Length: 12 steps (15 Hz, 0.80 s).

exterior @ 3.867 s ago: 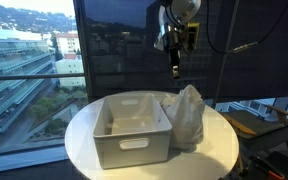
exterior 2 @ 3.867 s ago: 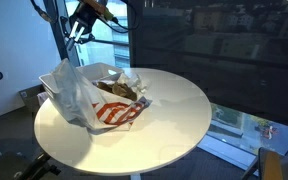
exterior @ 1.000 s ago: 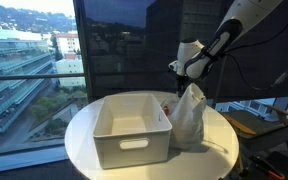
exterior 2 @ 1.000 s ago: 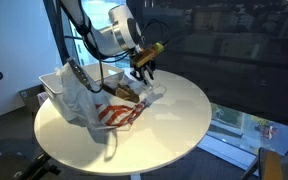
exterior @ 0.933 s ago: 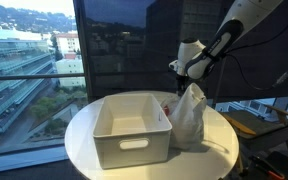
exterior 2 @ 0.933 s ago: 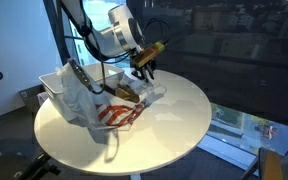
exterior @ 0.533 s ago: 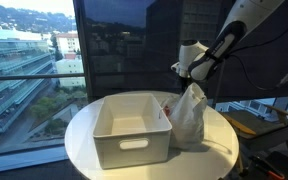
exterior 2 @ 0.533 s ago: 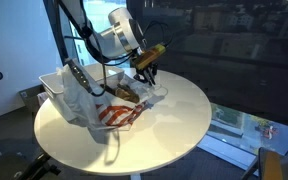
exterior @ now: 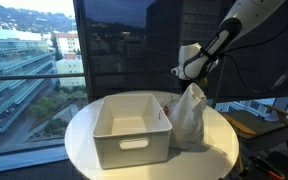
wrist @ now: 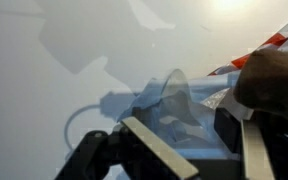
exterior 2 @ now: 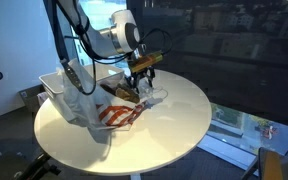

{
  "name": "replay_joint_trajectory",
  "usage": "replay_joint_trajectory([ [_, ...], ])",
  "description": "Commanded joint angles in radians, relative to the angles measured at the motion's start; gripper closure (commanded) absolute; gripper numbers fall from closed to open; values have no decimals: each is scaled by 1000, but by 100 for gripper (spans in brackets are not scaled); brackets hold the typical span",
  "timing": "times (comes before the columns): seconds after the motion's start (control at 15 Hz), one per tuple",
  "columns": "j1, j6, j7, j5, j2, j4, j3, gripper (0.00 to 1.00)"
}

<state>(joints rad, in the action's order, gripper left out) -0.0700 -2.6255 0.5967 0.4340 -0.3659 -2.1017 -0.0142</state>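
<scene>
A clear plastic bag [exterior: 189, 115] with red and white print lies against a white bin [exterior: 132, 128] on a round white table [exterior: 81, 135]. Something brown [wrist: 271, 75] is inside the bag. My gripper [exterior: 181, 72] hovers at the bag's upper edge in both exterior views; seen from the opposite side, the gripper [exterior 2: 144, 70] is over the bag's [exterior 2: 102, 103] far corner. In the wrist view my gripper [wrist: 189, 140] stands open, with a crumpled peak of clear plastic [wrist: 174, 100] rising between the two fingers, neither pad pressing on it.
The bin [exterior 2: 50, 84] is empty and fills the table's [exterior 2: 174, 120] side next to the bag. Dark window panes stand close behind the table. A chair or cart edge [exterior: 269, 120] shows beside it.
The gripper has moved down and across to the bag's edge. Its jaws, which were nearly shut, now stand apart.
</scene>
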Motion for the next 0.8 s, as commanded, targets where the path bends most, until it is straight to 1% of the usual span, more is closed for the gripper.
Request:
replay_joint_trajectory([
  [0.0, -29, -99, 66, -39, -12, -8, -17, 0],
  [0.33, -33, -185, 123, -24, -58, -7, -18, 0],
  [0.4, -31, -199, 128, -18, -65, -5, -15, 25],
  [0.47, -29, -206, 134, -16, -69, -5, -12, 27],
  [0.53, -27, -219, 136, -12, -66, -11, -9, 34],
  [0.6, -24, -236, 136, -7, -61, -19, -6, 44],
  [0.73, -18, -271, 129, 5, -35, -45, 0, 58],
])
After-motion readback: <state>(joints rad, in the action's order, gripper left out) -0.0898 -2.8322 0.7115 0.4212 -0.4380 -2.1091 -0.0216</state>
